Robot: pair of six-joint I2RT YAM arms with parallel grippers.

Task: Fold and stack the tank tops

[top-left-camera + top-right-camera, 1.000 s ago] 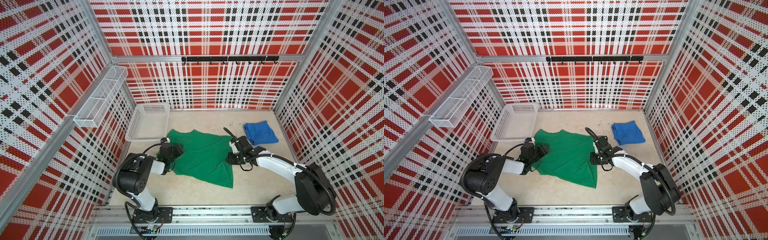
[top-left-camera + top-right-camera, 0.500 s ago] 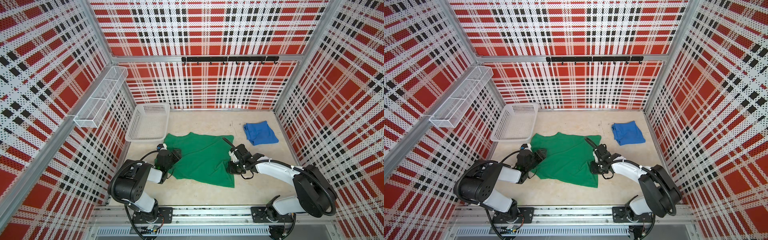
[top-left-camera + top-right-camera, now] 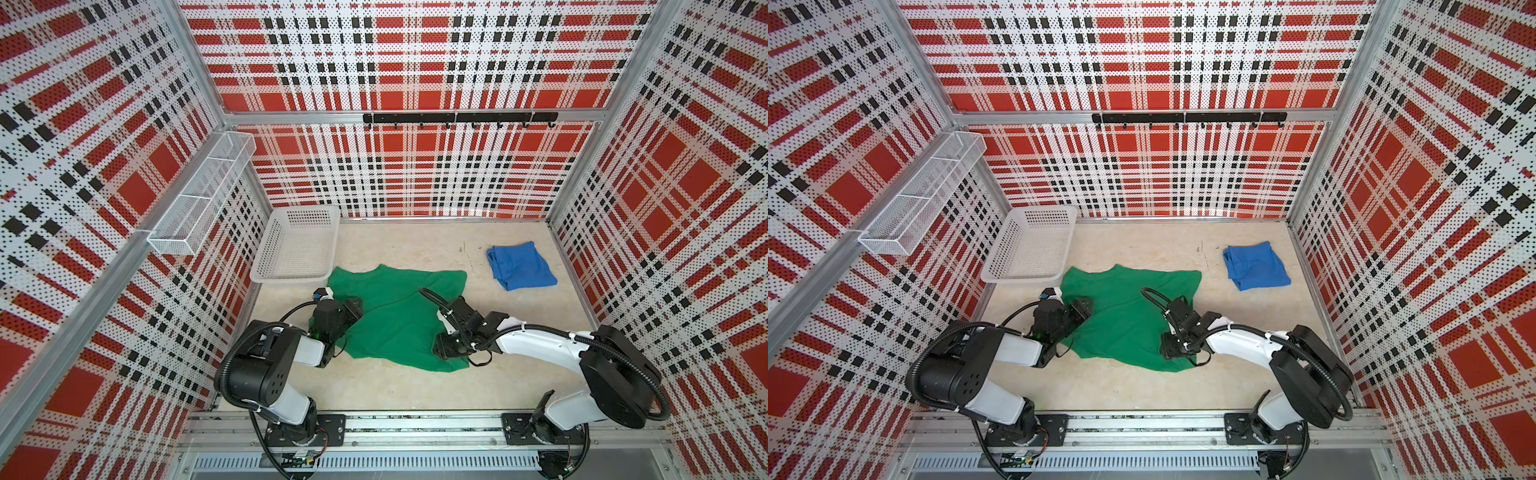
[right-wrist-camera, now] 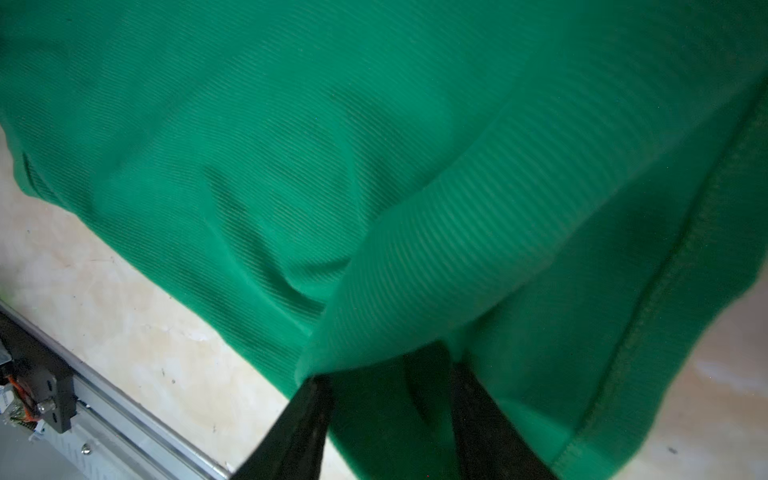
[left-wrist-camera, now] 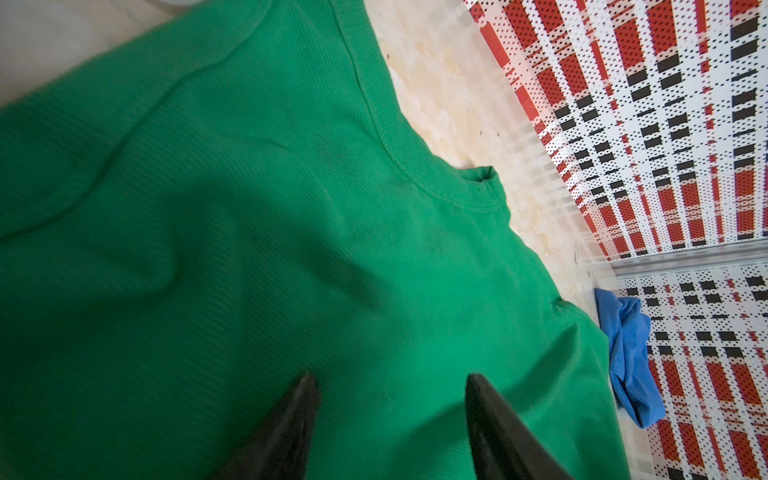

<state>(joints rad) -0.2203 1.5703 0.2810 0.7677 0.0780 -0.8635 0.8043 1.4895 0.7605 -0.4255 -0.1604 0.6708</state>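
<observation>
The green tank top (image 3: 395, 316) (image 3: 1125, 316) lies spread on the table's middle, with a few creases. My left gripper (image 3: 353, 306) (image 5: 390, 378) hovers open over its left edge, its fingers apart above bare green fabric (image 5: 291, 208). My right gripper (image 3: 441, 352) (image 4: 386, 374) is at the top's front right corner; its jaws stand apart and a loose fold of green cloth (image 4: 415, 249) lies over and between them. The blue tank top (image 3: 521, 266) (image 3: 1256, 266) (image 5: 627, 353) lies folded at the back right, apart from both grippers.
A white perforated basket (image 3: 286, 277) (image 3: 1021, 276) stands at the back left, its front rim touching the green top's far edge. A wire shelf (image 3: 199, 199) hangs on the left wall and a black hook rail (image 3: 457, 118) on the back wall. Plaid walls enclose the table.
My right gripper has come toward the front along the green top's right side and its jaws have parted. The left gripper shifted slightly frontward, and the top now lies more bunched at my right gripper.
</observation>
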